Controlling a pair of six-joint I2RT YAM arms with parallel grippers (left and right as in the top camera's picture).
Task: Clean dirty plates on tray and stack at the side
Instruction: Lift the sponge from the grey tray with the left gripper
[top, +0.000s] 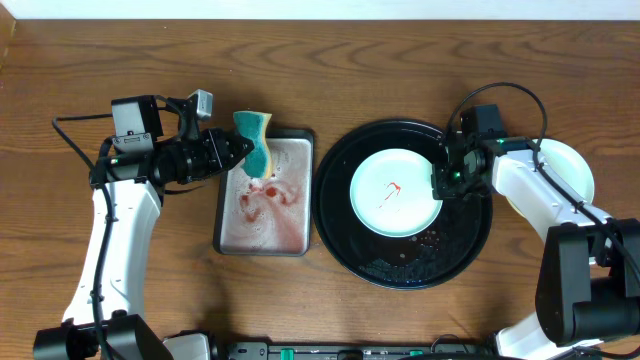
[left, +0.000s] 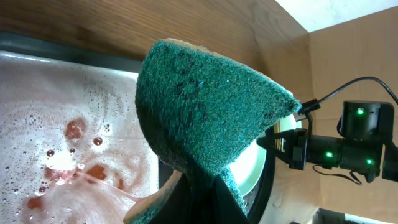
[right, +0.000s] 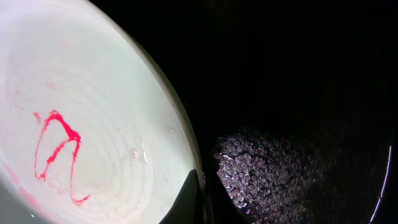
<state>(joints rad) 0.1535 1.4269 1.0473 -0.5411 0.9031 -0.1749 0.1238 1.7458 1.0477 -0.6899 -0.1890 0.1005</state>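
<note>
Overhead, a mint-white plate (top: 385, 205) with a red sauce squiggle (top: 392, 189) lies on the round black tray (top: 400, 268), a little above its centre. The right gripper (top: 441, 186) is pinched tight on the plate's right rim. Another pale plate (top: 572, 162) sits on the table (top: 330, 80) just beyond the tray, partly under that arm. The left gripper (top: 240, 150) clamps a green sponge (top: 256, 140) above a rectangular tray (top: 262, 245) of pinkish suds.
</note>
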